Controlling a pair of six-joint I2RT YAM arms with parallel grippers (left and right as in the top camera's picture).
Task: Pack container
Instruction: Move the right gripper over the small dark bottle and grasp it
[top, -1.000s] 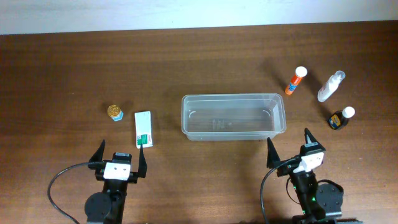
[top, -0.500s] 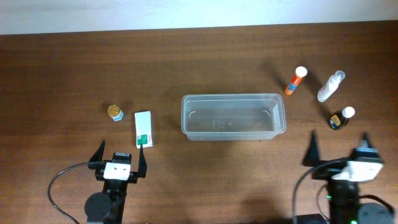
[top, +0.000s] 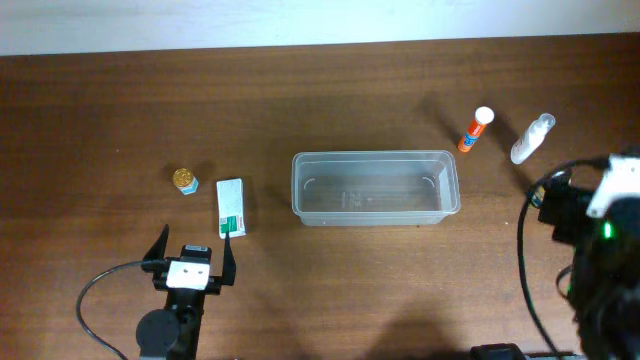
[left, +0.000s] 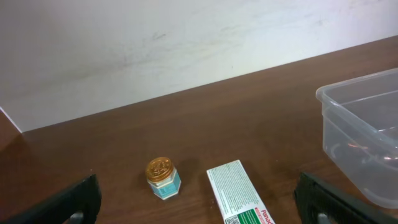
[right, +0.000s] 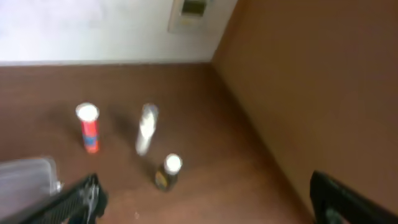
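The container (top: 375, 188), a clear rectangular bin, stands empty at the table's middle. Its corner shows in the left wrist view (left: 367, 143) and the right wrist view (right: 28, 177). My left gripper (top: 193, 250) is open and empty, just in front of a white and green box (top: 231, 207) and a small gold-lidded jar (top: 185, 181). My right gripper (top: 560, 205) is raised at the right edge. In the right wrist view it (right: 211, 205) is open and empty, above a small dark bottle (right: 168, 172). That bottle is partly hidden in the overhead view.
An orange tube with a white cap (top: 476, 130) and a clear spray bottle (top: 531, 138) lie at the far right, behind my right gripper. The box (left: 239, 199) and the jar (left: 163, 178) lie between the left fingers' view. A wall runs along the table's far edge.
My right arm has swung right and away from the front edge, rising, and now partly covers the dark bottle in the overhead view. The left arm has not moved.
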